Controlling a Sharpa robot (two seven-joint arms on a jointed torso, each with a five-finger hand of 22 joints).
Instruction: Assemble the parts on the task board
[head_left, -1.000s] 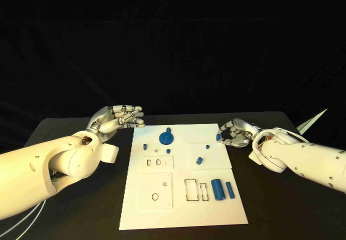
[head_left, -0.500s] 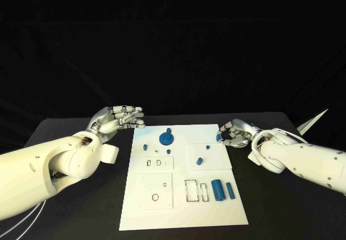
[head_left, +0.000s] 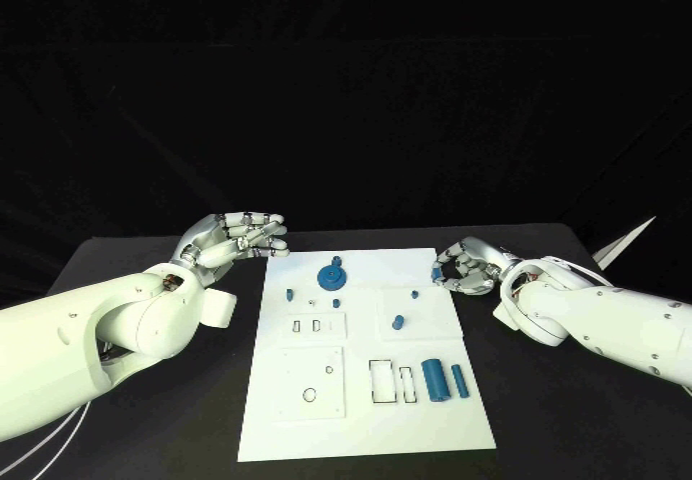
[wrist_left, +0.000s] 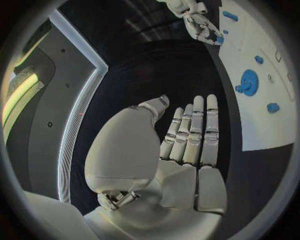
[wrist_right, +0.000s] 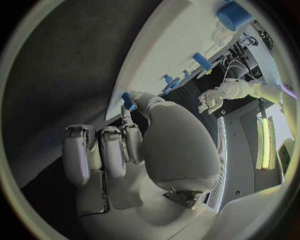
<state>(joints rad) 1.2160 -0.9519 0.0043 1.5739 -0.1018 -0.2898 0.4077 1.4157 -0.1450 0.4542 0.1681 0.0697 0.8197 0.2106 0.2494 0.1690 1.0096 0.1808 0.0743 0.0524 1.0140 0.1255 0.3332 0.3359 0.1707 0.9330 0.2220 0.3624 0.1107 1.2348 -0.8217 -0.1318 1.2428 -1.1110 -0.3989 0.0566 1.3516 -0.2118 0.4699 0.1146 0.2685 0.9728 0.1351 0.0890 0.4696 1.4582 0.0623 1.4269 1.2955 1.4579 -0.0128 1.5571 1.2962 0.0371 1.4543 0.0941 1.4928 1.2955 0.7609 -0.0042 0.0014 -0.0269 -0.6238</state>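
The white board (head_left: 368, 350) sits flat in the middle of the black table (head_left: 159, 400), and that's my reference for everything here.

The right hand (head_left: 464, 268) is at the board's right edge, up toward the far end. It's got a small blue peg (wrist_right: 128, 100) pinched between thumb and a fingertip, right at the rim of the board, with the other fingers curled in loosely beside it. In the head view you can just see that blue bit (head_left: 437, 273) poking out on the board side of the hand.

The left hand (head_left: 238, 237) is off the board's far left corner, above the table and not touching anything. Its fingers are bent over a bit and apart, with nothing in them; the left wrist view shows the fingers (wrist_left: 194, 132) laid out side by side and bare.

On the board itself: a blue gear (head_left: 333, 273) stands near the far end, with a small blue piece (head_left: 290, 294) just left of it toward the board's edge. Another little blue peg (head_left: 398, 322) sits around the middle right. Two blue cylinders (head_left: 446, 380) lie side by side near the right edge at the near end, next to two rectangular slots (head_left: 392, 381).
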